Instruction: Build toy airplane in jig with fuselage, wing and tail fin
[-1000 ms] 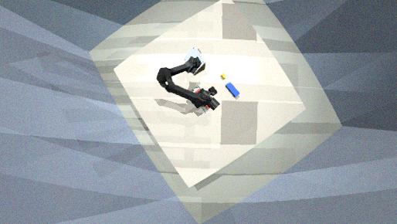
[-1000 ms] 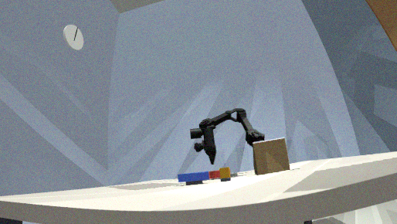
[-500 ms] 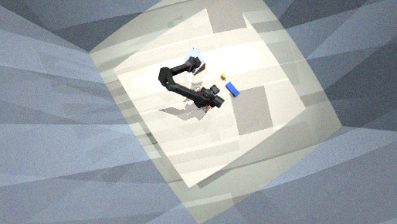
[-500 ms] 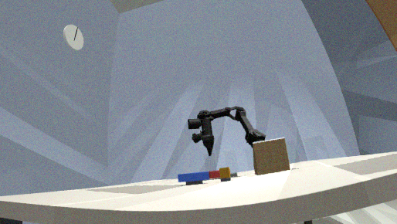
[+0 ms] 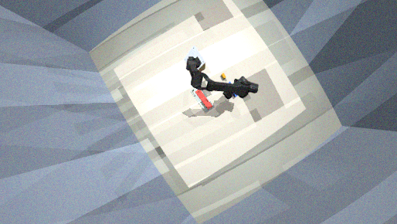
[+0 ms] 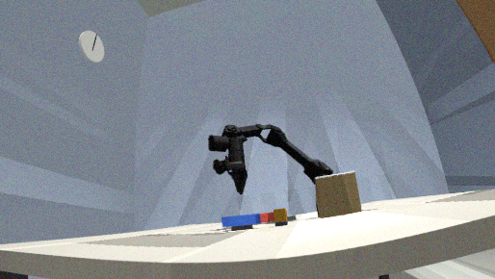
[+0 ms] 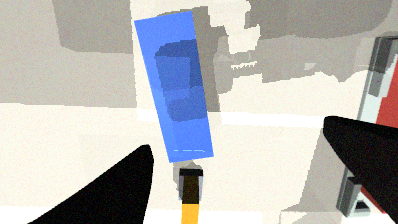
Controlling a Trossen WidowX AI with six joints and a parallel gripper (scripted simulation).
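Note:
The red fuselage (image 5: 204,100) (image 6: 266,217) (image 7: 389,105) lies lengthwise in the pale grey jig (image 7: 369,109), between its walls; in the wrist view both are cut off at the right. The blue wing (image 5: 235,95) (image 6: 241,220) (image 7: 175,100) lies apart from the jig, partly under the arm in the top view. It sits on a small dark support. The orange tail fin (image 5: 223,76) (image 6: 279,215) (image 7: 190,214) stands near one end of the wing, on a dark base. My gripper (image 6: 241,192) (image 7: 236,138) is open and empty, pointing down, above the table. The wing's tab is hidden.
A brown box with a pale top (image 5: 194,54) (image 6: 337,194) stands at the arm's base. The black arm (image 5: 220,86) (image 6: 294,149) reaches out from it over the table. Shadows fall beside the wing and the jig.

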